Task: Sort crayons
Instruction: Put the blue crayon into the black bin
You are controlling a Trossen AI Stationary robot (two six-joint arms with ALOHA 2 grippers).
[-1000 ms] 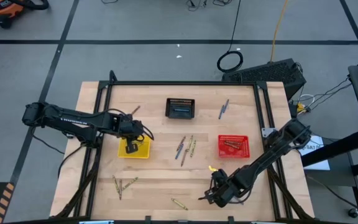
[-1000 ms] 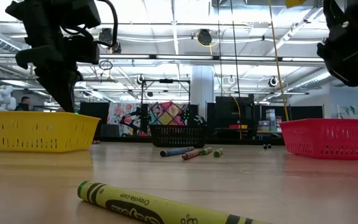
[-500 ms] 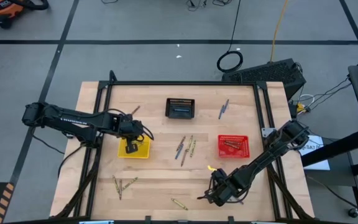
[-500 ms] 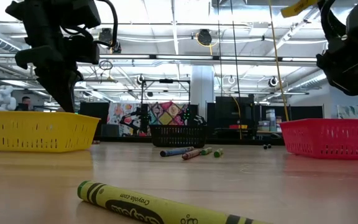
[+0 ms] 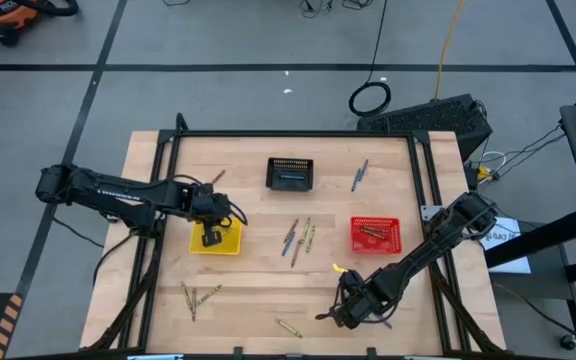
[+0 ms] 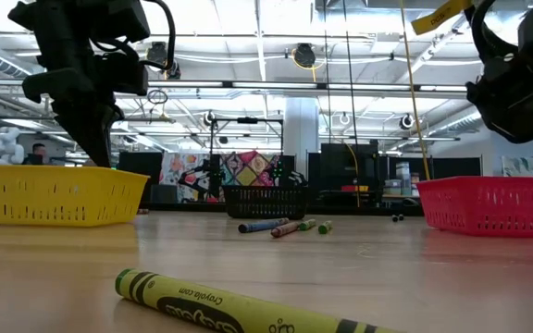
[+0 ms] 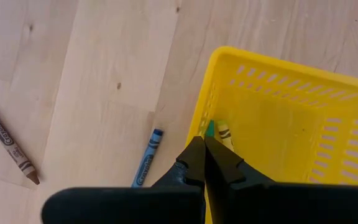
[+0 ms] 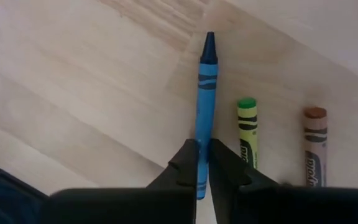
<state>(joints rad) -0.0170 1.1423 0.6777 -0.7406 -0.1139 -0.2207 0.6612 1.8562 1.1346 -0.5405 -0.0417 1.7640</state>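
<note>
Clamped together on a blue crayon point(image 8: 205, 93), the jaws of the right gripper point(image 8: 202, 163) hold it by its blunt end, its tip pointing away from the wrist; a green crayon point(image 8: 247, 134) and a brown crayon point(image 8: 314, 146) lie just beside it on the table point(image 5: 248, 290). Taking the red basket point(image 5: 376, 236) as landmark, this gripper point(image 5: 340, 312) sits near the table's front edge, forward of the basket and toward the left arm's side. To do the step well, I would lift straight up before any sideways travel, so the blue stick does not drag its two neighbours along, and keep the grip firm, since it holds only one end. Open wood lies between the gripper and the red basket. Beyond the loose cluster of crayons point(image 5: 299, 238), the left gripper point(image 7: 204, 155), jaws shut and empty, hangs over the rim of the yellow basket point(image 5: 230, 244), well apart.
</note>
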